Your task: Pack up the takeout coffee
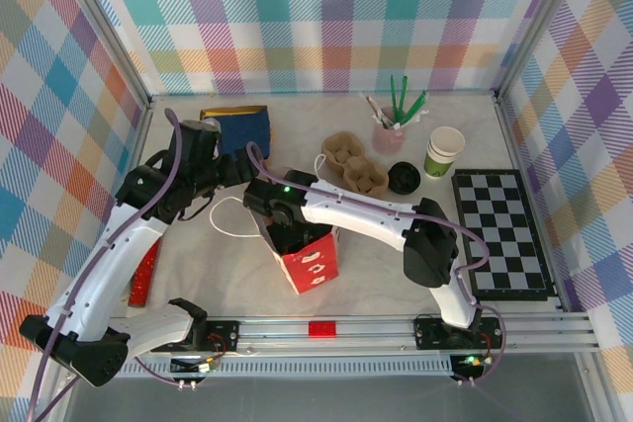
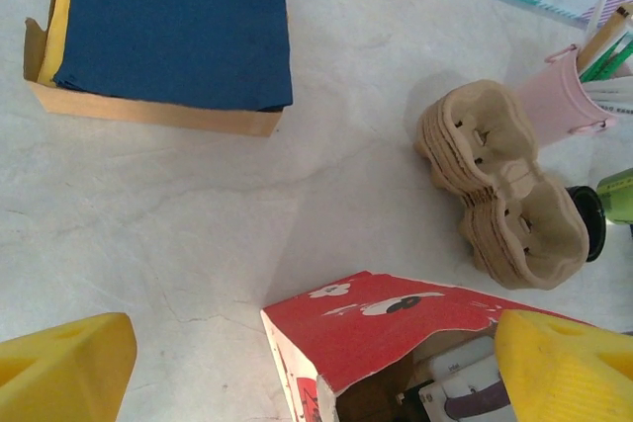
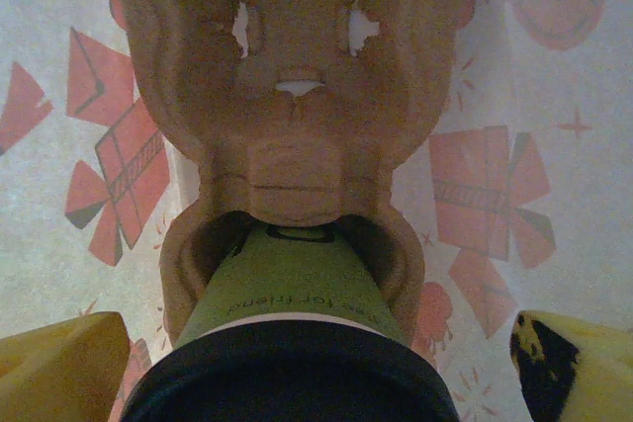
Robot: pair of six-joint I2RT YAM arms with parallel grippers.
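Black-lidded takeout coffee point(image 3: 287, 289) sat in pulp carrier point(image 3: 297, 126) inside red bag point(image 2: 366, 328). R gripper point(image 3: 316, 363) jaws spread wide astride it, gripping nothing. L gripper point(image 2: 315, 363) likewise spread at bag rim, empty.

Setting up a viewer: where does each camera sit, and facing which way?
Top external: above, behind the bases, looking down at the table; left arm and right arm show.
Left wrist: looks down past its yellow fingers at the red bag.
Right wrist: inside the bag, over the takeout coffee; its own fingers show.
Shared: bag, in top and left wrist.
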